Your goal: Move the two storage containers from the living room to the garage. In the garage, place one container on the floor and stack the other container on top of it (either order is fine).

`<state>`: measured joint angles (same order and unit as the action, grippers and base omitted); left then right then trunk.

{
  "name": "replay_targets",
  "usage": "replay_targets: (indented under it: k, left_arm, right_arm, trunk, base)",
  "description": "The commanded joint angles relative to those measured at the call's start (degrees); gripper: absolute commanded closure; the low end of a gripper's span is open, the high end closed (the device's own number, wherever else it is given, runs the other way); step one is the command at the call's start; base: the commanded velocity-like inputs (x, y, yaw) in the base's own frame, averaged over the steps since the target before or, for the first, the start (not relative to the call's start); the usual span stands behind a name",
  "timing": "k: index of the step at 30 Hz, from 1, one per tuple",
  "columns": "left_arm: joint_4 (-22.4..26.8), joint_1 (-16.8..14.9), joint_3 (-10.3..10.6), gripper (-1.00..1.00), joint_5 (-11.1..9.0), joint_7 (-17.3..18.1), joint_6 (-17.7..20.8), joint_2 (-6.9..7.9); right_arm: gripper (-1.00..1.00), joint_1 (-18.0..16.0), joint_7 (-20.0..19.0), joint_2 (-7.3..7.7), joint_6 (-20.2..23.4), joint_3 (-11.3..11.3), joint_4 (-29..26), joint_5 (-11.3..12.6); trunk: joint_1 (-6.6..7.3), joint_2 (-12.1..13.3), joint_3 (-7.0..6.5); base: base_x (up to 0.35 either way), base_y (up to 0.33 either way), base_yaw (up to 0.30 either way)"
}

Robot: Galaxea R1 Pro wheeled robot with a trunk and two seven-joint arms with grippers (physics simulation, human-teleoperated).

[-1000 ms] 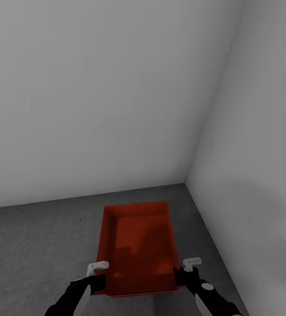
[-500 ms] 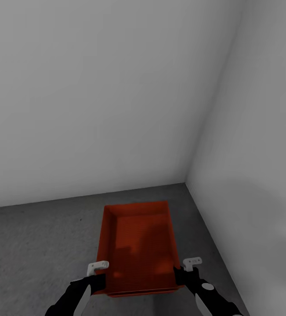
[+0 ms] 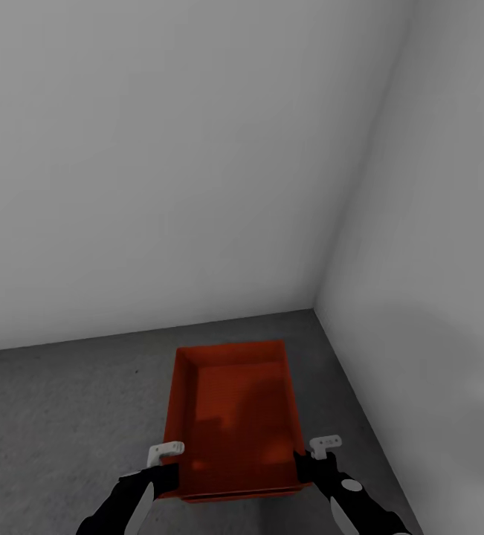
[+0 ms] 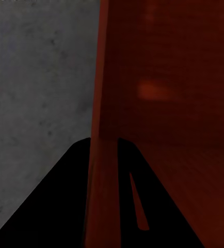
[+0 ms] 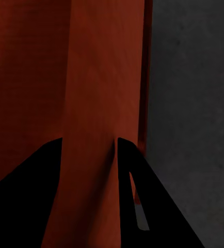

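Where the dark grey floor (image 3: 56, 416) meets the corner of two plain white walls (image 3: 160, 163), an orange-red storage container (image 3: 230, 416) sits squarely in front of the robot, its open top facing up and its far end pointing toward the back wall. The head view leaves it hard to say whether the bin rests on the floor or hangs just above it; a thin second edge shows along its near end, which might be another bin nested beneath, though that cannot be told for sure.

The left claw (image 3: 169, 467) grips the container's left long wall near the near corner: in the left wrist view the wall (image 4: 104, 175) runs straight between the two black fingers (image 4: 60, 206), one outside over the speckled floor (image 4: 34, 77), one inside the bin. The right claw (image 3: 310, 461) clamps the right long wall in the same way, and the right wrist view shows that wall (image 5: 91, 170) pinched between its fingers (image 5: 153, 206), with floor (image 5: 194, 93) beyond. Both black forearms reach in from the lower edge of the head view, level with each other.
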<state>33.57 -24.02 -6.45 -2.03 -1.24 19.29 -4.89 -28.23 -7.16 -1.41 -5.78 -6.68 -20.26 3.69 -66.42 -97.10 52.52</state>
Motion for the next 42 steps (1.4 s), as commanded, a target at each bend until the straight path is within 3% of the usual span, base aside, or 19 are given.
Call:
replay_targets:
  k: [1, 5, 9, 27, 32, 42]
  left_arm:
    - [0.27, -0.06, 0.0, 1.0, -0.96, -0.34, 0.28, -2.06]
    - [0.27, -0.06, -0.01, 1.0, -0.96, -0.34, 0.26, -2.06]
    - [0.27, -0.06, -0.03, 1.0, -0.96, -0.34, 0.22, -2.06]
    - [0.27, -0.06, -0.04, 1.0, -0.96, -0.34, 0.22, -2.11]
    - [0.27, -0.06, 0.01, 1.0, -0.94, -0.34, 0.22, -2.14]
    - [0.27, -0.06, 0.03, 1.0, -0.96, -0.34, 0.14, -2.07]
  right_arm:
    - [1.0, 0.01, -0.31, -1.4, 3.06, -2.99, 0.23, 0.35]
    - [1.0, 0.01, -0.3, -1.4, 3.06, -2.99, 0.23, 0.35]
    - [1.0, 0.01, -0.31, -1.4, 3.06, -2.99, 0.22, 0.35]
    - [1.0, 0.01, -0.31, -1.4, 3.06, -2.99, 0.26, 0.35]
    - [1.0, 0.01, -0.31, -1.4, 3.06, -2.99, 0.24, 0.35]
    - [1.0, 0.01, -0.31, -1.4, 3.06, -2.99, 0.24, 0.35]
  trunk:
    - [0.01, -0.02, 0.03]
    - [0.01, -0.02, 0.03]
    - [-0.87, -1.62, 0.75]
    - [-0.87, -1.62, 0.75]
    - [-1.97, -3.63, 1.65]
    - [-1.97, -3.63, 1.65]
  base:
    - [0.0, 0.0, 0.0]
    - [0.0, 0.0, 0.0]
    - [0.0, 0.0, 0.0]
    - [0.0, 0.0, 0.0]
    - [0.0, 0.0, 0.0]
    - [0.0, 0.0, 0.0]
